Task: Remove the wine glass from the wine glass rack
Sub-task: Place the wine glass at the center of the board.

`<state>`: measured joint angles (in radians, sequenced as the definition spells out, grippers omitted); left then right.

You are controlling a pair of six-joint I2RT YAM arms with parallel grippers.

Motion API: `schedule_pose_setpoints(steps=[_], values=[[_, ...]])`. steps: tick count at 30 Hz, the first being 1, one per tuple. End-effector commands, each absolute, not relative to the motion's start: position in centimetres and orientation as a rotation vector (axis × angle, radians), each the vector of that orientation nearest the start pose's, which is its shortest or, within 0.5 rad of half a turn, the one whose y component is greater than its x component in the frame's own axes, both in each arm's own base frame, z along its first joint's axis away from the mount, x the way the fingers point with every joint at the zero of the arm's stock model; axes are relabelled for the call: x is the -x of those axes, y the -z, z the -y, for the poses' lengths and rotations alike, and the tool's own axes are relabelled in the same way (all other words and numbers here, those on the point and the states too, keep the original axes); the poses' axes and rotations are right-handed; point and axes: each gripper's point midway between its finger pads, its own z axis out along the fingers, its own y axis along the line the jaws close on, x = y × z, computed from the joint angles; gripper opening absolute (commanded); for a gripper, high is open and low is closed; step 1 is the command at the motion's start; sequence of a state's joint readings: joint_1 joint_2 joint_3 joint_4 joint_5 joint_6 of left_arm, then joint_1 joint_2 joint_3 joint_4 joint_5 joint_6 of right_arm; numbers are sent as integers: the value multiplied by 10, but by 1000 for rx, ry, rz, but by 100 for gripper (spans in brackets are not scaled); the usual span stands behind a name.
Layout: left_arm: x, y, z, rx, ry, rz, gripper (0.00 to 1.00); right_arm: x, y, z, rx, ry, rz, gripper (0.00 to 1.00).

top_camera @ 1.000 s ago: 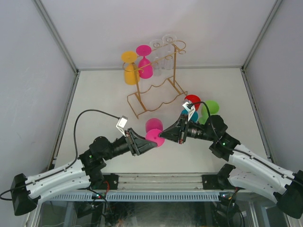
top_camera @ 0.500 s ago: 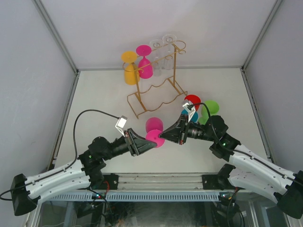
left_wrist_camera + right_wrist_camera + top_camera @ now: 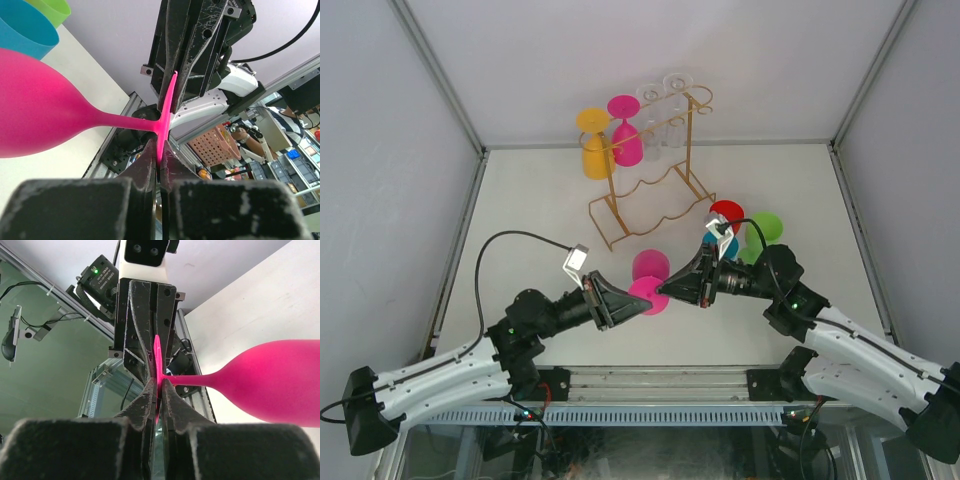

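Pink wine glass (image 3: 648, 272) | off the wine glass rack (image 3: 638, 186), over desk (image 3: 540, 200), between my arms | stem level, bowl toward rack | left hand (image 3: 159, 160) and right hand (image 3: 160, 390) both clenched on foot, opposite edges, equally near

On my overhead feed I count 3 coloured glasses bunched on the right of the white table (image 3: 540, 190): a red glass (image 3: 728, 212), a green glass (image 3: 766, 228) just beside it, and a teal glass (image 3: 22, 30), half hidden from above but plain on my left wrist feed. I can't tell which way up they stand. At the far edge a yellow glass (image 3: 596, 150) and a magenta glass (image 3: 626, 140) hang foot-up side by side, with 2 clear glasses (image 3: 652, 120) just right of them.
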<state>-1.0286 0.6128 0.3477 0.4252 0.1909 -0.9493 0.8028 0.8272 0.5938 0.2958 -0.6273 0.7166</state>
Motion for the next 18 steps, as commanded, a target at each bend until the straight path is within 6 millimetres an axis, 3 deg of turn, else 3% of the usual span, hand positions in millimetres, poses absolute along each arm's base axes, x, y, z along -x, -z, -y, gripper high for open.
schedule_pose_setpoints(steps=[1,7,12,15,18], values=[[-94,-276,286,-277,1719,-1599,0,-99,-313,-297,734,-1665,-1534,6],[-89,-264,280,-398,1625,-1576,0,-106,-318,-285,674,-1574,-1532,31],[-98,-243,265,-449,1438,-1617,0,-136,-309,-258,450,-1371,-1632,54],[-84,-244,259,-616,1403,-1541,0,-158,-302,-235,248,-1293,-1701,58],[-74,-246,252,-756,1334,-1483,0,-164,-298,-225,190,-1298,-1738,59]])
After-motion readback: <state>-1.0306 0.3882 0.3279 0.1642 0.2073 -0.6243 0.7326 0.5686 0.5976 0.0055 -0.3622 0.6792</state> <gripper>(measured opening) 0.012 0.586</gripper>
